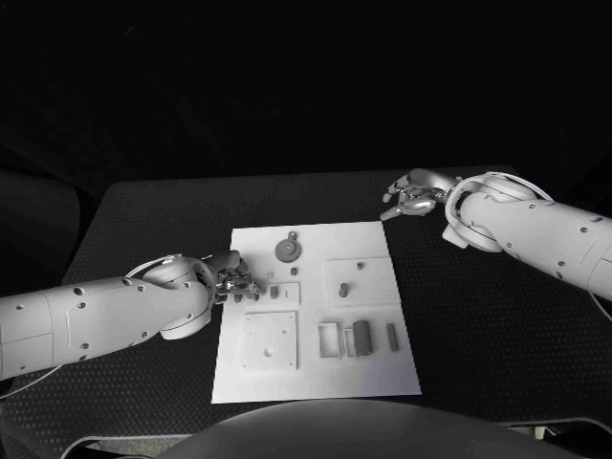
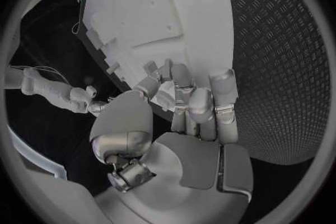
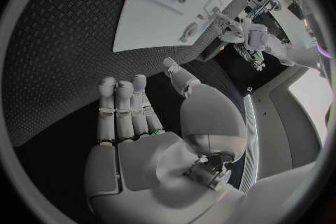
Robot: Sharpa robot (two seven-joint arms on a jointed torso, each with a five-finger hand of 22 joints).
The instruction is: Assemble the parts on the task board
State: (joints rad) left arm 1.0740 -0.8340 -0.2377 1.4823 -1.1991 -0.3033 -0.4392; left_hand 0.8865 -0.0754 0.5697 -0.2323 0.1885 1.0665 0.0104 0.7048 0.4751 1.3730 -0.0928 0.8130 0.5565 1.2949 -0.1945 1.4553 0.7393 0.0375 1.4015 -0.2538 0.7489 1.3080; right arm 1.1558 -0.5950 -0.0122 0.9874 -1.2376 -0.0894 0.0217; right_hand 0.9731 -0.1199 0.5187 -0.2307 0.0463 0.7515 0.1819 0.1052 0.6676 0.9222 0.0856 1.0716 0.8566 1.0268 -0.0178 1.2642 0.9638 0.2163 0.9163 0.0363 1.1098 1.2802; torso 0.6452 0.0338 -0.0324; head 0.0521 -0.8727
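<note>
On black counter (image 1: 499, 325), middle of frame: white task board (image 1: 317, 378). Small grey parts (image 1: 360, 335) lie on board, round part (image 1: 290, 251) near top. Left hand (image 1: 234, 282) at board's left edge, fingers (image 2: 210, 106) curled over edge; cannot tell if holding part. Right hand (image 1: 414, 199) upper right, off board, fingers (image 3: 125, 106) partly curled, holding nothing. No writing readable.

Your left arm (image 1: 86, 320) and right arm (image 1: 561, 239) wear smooth white shells dotted with small dark screws; thin pale cables loop at each wrist; the left hand (image 1: 234, 280) and right hand (image 1: 414, 199) are silver, segmented metal.
</note>
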